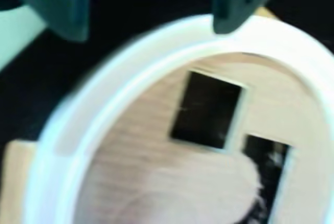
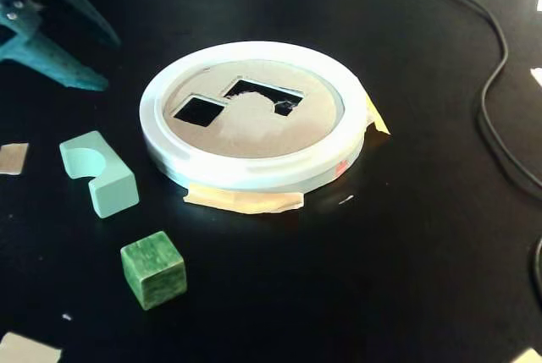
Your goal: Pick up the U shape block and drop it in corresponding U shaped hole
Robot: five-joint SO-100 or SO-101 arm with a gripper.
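Counting: one U shape block (image 2: pixel 100 174), one cube (image 2: pixel 153 269), two cutouts.

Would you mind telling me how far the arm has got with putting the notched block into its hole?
Nothing looks done: the U shape block lies on the table left of the disc in the fixed view, untouched. In hand: the gripper is open and empty, beside the disc. Left: grasping the block, carrying it over the U shaped hole, which is empty, and dropping it.

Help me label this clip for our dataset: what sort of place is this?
Probably a hobbyist's desk or small lab bench set up for a shape-sorting exercise: a black tabletop, a tan disc taped down with masking tape, a loose cable, and toy blocks such as the U shape block.
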